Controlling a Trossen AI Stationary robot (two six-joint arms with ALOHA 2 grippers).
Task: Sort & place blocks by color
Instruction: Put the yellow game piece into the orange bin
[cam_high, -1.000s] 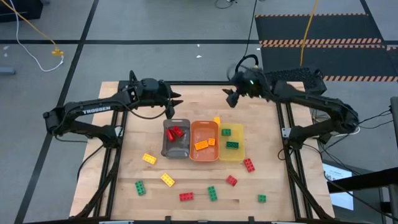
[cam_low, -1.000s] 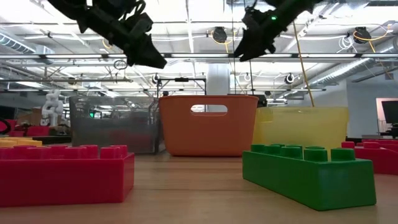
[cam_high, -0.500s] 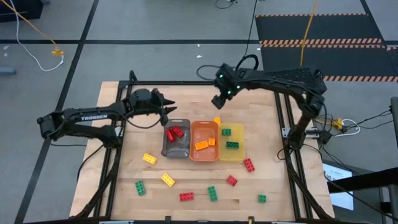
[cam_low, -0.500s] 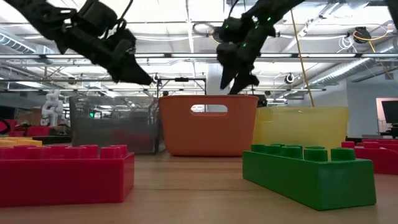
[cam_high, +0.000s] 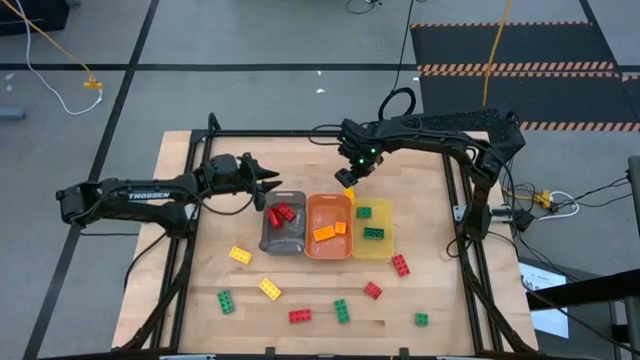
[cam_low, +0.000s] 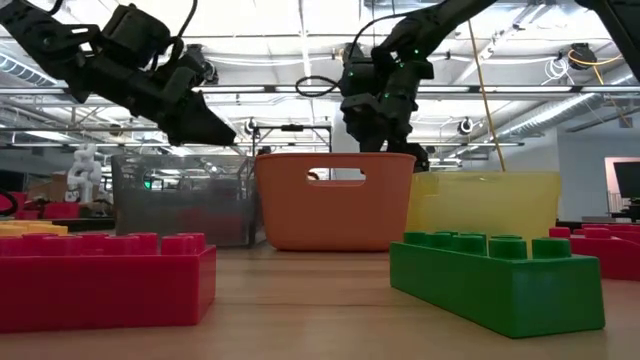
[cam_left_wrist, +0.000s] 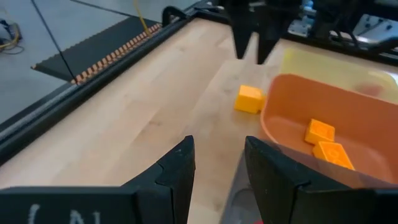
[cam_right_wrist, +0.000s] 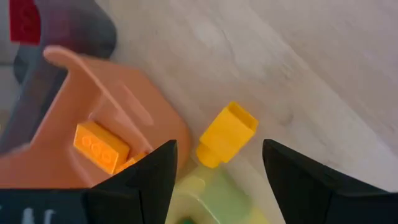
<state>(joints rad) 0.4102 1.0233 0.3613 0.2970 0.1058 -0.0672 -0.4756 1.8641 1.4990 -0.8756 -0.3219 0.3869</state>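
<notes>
Wooden surface (cam_high: 420, 200) | left end effector (cam_high: 268, 178) parted, empty, hovering beside grey tray (cam_high: 283, 236) | yellow block (cam_high: 348, 193) on surface behind orange tray (cam_high: 328, 243), directly under right end effector (cam_high: 349, 176), fingers spread, ungrasped

Grey floor (cam_high: 250, 40), prob. striped black mat (cam_high: 510, 45).

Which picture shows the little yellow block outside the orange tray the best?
The right wrist view: the yellow block fills the middle, between the open right hand. The left wrist view shows it smaller, beside the orange tray. The high view shows a speck. The low view hides it.
</notes>
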